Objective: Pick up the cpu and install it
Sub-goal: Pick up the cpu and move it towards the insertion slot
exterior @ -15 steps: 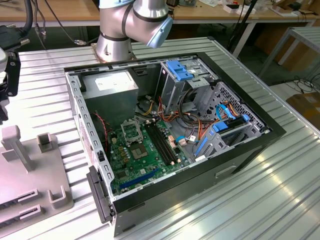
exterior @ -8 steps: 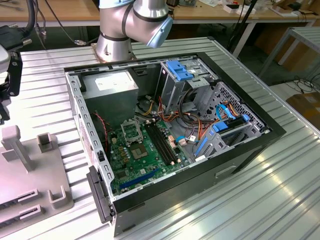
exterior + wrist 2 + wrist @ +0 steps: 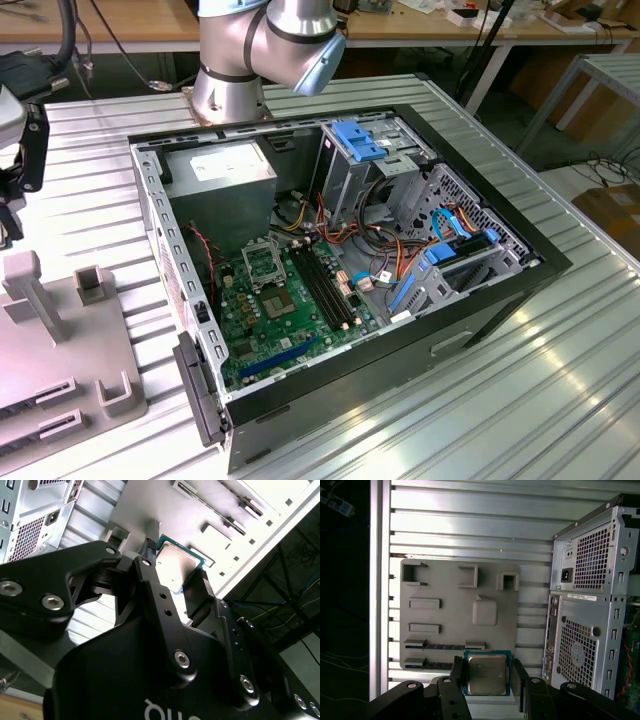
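the cpu (image 3: pixel 486 674) is clamped between the two fingers (image 3: pixel 457 680) of the gripper (image 3: pixel 488 669), which press on two opposite edges with the pale metal face turned toward the first wrist view. it looks lifted clear of the grey tray (image 3: pixel 445 587), above the tray's edge and away from the raised square pad (image 3: pixel 485 613) near the tray's middle. the second wrist view shows the same hold from the side, with the green rim of the chip poking out past the fingertips.

the hold is thin: only the narrow edges are pinched. my judgement is that a jolt or a quick swing could let the chip twist or slide out and drop onto the tray or the ribbed table (image 3: pixel 470 510). a small tilt in the hold would matter too, since the chip has to sit flat and squarely turned in the socket (image 3: pixel 262 265) on the motherboard (image 3: pixel 290 320). a skewed landing there could damage the contacts. the socket also lies deep inside the computer case (image 3: pixel 585 605), with walls and loose cables near, so a fouled approach is another risk.

the arm (image 3: pixel 250 50) stands behind the case in the exterior view and reaches toward that view's left. the gripper points down over the tray, just outside the back panel of the case.
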